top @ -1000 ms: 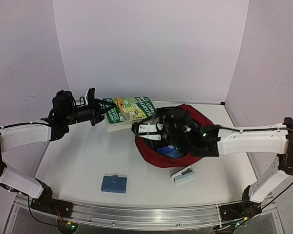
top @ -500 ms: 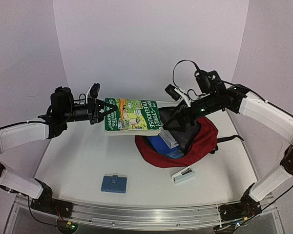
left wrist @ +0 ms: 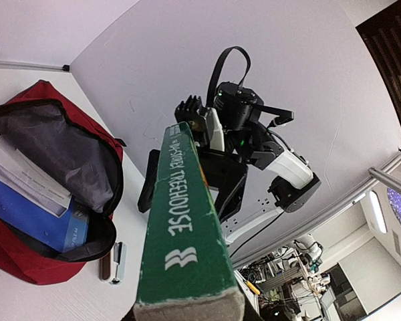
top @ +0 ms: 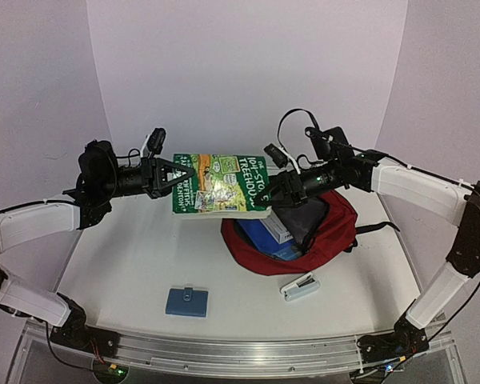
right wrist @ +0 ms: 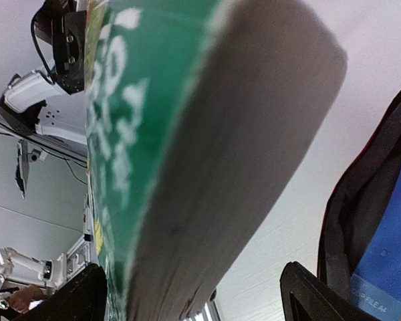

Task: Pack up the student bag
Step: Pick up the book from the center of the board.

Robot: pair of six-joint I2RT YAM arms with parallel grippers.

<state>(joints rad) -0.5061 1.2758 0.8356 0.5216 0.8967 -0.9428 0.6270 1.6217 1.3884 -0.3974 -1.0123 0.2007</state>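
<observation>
Student bag | open, below right gripper | left gripper grips book

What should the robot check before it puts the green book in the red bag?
1. The left gripper holds the green book: ok, the book hangs in the air.
2. The right gripper is at the book's other end: ok, its jaws straddle it.
3. The right gripper is closed on the book: not ok, there is a gap.
4. The student bag is open: ok.
5. Room inside the bag: cannot tell; a blue folder and papers are already in it.
</observation>
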